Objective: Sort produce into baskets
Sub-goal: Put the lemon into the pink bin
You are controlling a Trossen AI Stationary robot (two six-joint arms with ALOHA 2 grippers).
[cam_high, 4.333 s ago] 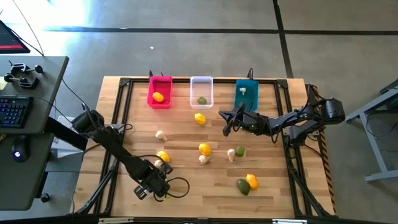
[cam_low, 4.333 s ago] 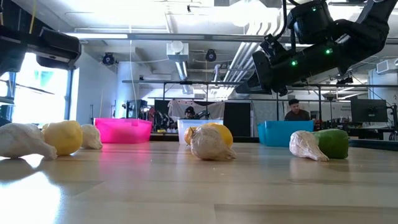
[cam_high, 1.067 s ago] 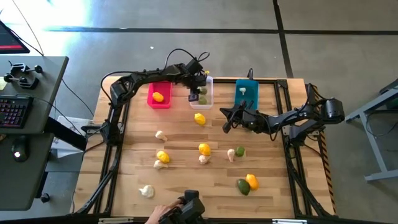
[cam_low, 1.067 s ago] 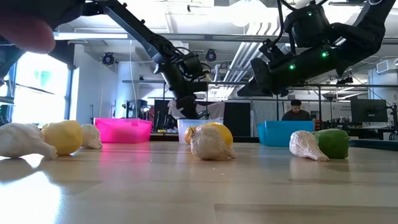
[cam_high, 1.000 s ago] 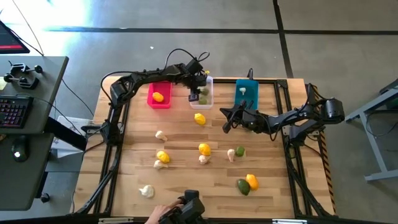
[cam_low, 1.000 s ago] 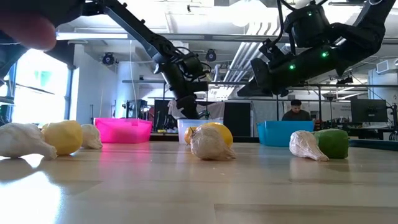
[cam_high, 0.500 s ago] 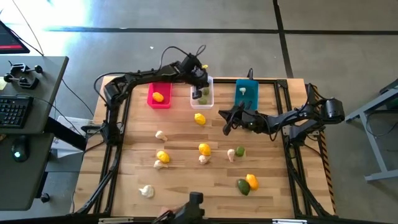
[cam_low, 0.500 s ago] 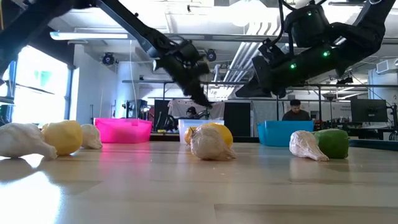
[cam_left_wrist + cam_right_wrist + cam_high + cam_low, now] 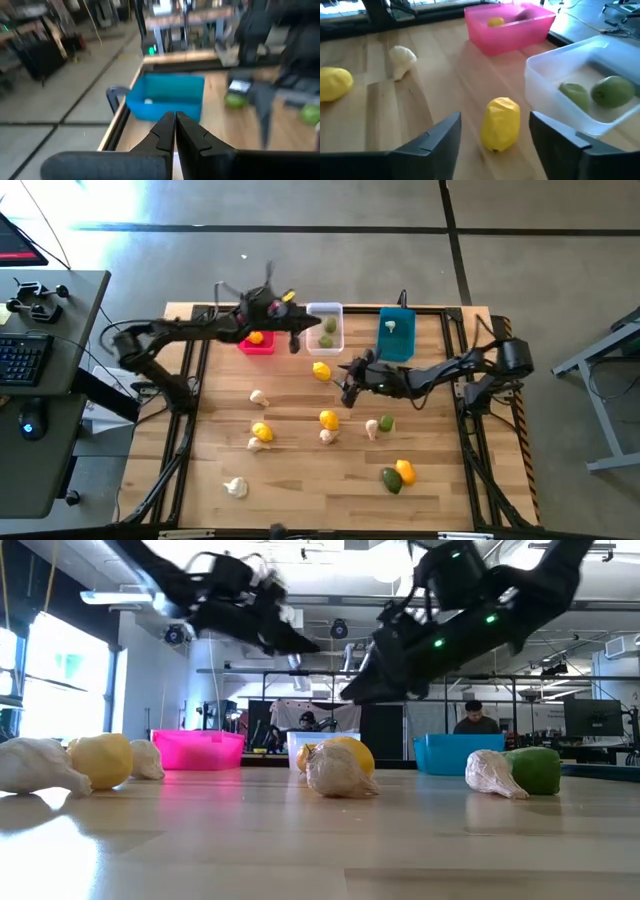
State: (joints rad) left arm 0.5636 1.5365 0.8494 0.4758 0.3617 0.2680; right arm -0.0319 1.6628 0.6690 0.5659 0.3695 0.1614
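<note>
- Left gripper (image 9: 294,340): fingers pressed together and empty, as the left wrist view (image 9: 174,131) shows. In the high view it hangs above the gap between the pink bin (image 9: 257,343) and the translucent white bin (image 9: 324,310).
- Right gripper (image 9: 349,387): fingers spread apart with nothing between them. In the right wrist view (image 9: 495,134) a lemon (image 9: 500,122) lies on the wood just ahead of the gap, not touching either finger.
- That same lemon (image 9: 321,371) sits at about 10 o'clock from the right gripper in the high view, just below the white bin.
- Pink bin: holds one lemon (image 9: 254,337).
- White bin: holds two limes (image 9: 327,333), seen side by side in the right wrist view (image 9: 594,92).
- Teal bin (image 9: 397,340): holds one garlic bulb (image 9: 390,324).
- Loose produce on the wooden table (image 9: 300,460), high view:
  - garlic (image 9: 259,396) at 9 o'clock from the right gripper, well apart;
  - lemon (image 9: 262,431) touching a garlic (image 9: 254,444);
  - lemon (image 9: 328,418) just above a garlic (image 9: 327,436);
  - garlic (image 9: 372,427) beside a lime (image 9: 386,422);
  - lime (image 9: 389,479) touching a lemon (image 9: 405,471) at about 5 o'clock from the right gripper;
  - garlic (image 9: 235,487) alone near the lower left corner.
- Low view: both arms hang above the table; a person (image 9: 473,716) shows in the room behind the teal bin (image 9: 462,752).
</note>
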